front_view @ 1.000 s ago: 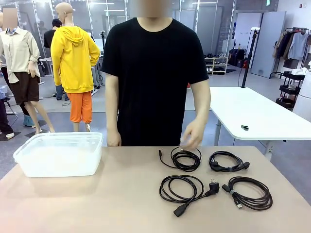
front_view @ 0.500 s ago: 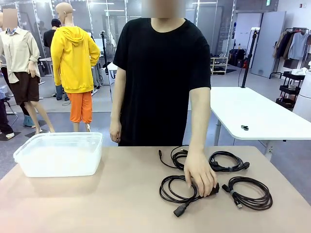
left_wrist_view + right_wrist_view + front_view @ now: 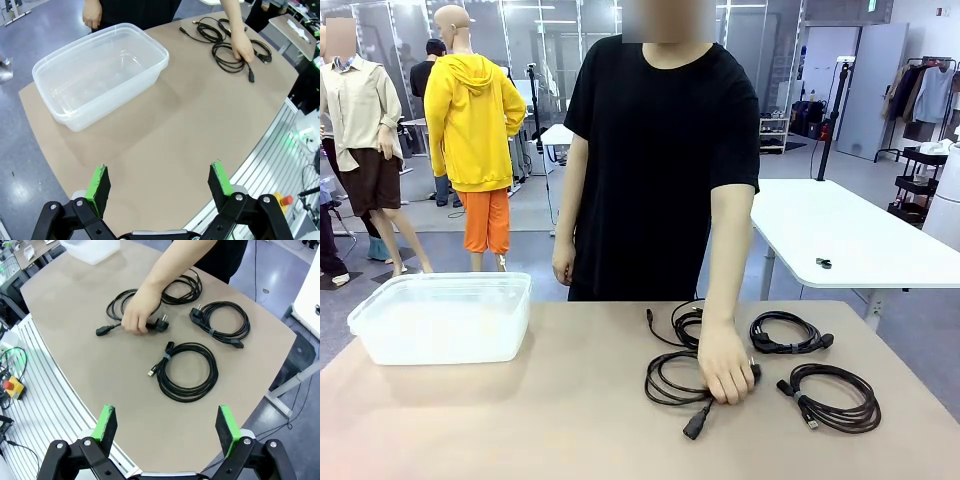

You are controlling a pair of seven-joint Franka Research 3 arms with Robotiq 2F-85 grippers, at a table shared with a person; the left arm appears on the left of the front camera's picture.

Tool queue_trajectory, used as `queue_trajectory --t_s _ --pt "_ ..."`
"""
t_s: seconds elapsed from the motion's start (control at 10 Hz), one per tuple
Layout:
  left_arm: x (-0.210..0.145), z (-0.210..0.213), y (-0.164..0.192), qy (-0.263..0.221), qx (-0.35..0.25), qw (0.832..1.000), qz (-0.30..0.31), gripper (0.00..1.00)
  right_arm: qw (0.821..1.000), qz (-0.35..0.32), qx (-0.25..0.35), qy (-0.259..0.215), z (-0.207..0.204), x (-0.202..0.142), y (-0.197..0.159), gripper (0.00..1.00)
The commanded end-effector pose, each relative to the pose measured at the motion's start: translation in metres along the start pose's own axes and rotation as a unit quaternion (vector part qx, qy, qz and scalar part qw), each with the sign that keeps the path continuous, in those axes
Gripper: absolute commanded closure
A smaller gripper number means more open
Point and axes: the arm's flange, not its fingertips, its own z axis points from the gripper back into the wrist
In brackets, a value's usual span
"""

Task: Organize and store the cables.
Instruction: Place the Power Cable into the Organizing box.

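While the broad light-brown tabletop (image 3: 520,420) takes up the lower half of the front view, the rectangular clear plastic tub (image 3: 440,318) at its left has nothing in it, so no cable is stored yet. The thin black coiled cables lie in a cluster right of centre: a near-middle coil (image 3: 670,378), a far-middle coil (image 3: 688,322), a far-right coil (image 3: 785,332) and a near-right coil (image 3: 835,397).

A second ago the person's hand (image 3: 725,365) hung above the far-middle coil. Now it presses down on the near-middle coil's plug end, and that coil has bunched slightly toward picture left. I judge the person is picking up the first cable for the tub.

The left gripper (image 3: 159,172) and the right gripper (image 3: 166,414) each hover with green pads spread wide, holding nothing.

The hand covers part of the plug, so whether its fingers have closed on it is unclear. The forearm also hides part of the far-middle coil, and the right wrist view's top edge cuts off the tub.
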Motion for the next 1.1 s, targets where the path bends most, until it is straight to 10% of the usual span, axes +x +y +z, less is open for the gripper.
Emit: queue_trajectory --t_s 0.0,0.6,1.0 --pt "0.0 0.0 0.0 -0.004 -0.006 1.0 -0.008 0.0 1.0 0.009 0.004 -0.003 0.002 0.0 0.0 0.0" --pt "0.0 0.0 0.0 -0.004 -0.006 1.0 -0.008 0.0 1.0 0.0 0.0 -0.001 0.0 0.0 0.001 0.0" --pt "0.0 0.0 0.0 -0.004 -0.006 1.0 -0.008 0.0 0.985 0.1 -0.04 0.136 -0.046 0.066 0.004 0.0"
